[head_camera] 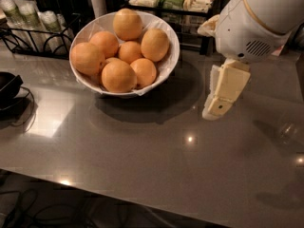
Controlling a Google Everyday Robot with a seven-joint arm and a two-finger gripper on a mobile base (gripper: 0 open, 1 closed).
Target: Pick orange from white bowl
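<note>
The white bowl [170,60], lined with crinkled white paper, stands on the grey counter at the back left of centre. It holds several oranges [118,76], heaped up, with one orange [127,23] on top at the back. My gripper [214,109] hangs from the white arm [256,20] at the right. It points down from well above the counter, to the right of the bowl and apart from it. It holds nothing that I can see.
A black wire rack with cups [26,20] stands at the back left. A rack of packets [173,1] is behind the bowl. A black object with a cable [8,87] lies at the left edge. The counter's front edge [118,186] runs along the bottom.
</note>
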